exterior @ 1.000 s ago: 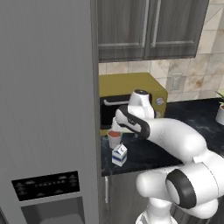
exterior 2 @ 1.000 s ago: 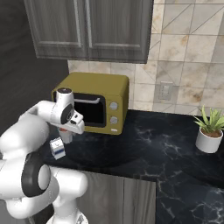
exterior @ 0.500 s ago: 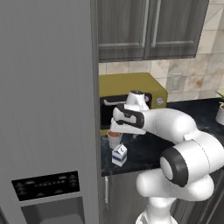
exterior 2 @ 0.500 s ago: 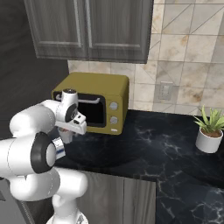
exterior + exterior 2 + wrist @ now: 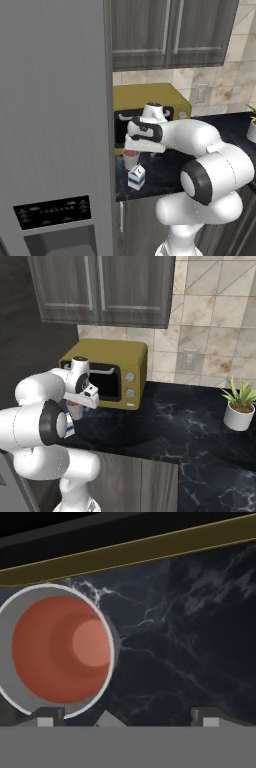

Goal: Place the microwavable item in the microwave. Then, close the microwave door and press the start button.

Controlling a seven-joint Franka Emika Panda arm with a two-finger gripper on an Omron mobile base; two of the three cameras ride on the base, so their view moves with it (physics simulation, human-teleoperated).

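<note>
Right now the small pale cup of reddish-brown drink (image 5: 59, 649) sits left of the open, empty gripper (image 5: 127, 718), not between its fingers.

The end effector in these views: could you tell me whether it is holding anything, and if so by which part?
Nothing is held. In the hand view the end effector is open above the counter, and the cup of reddish liquid stands off to one side of the fingertips, not between them.
</note>
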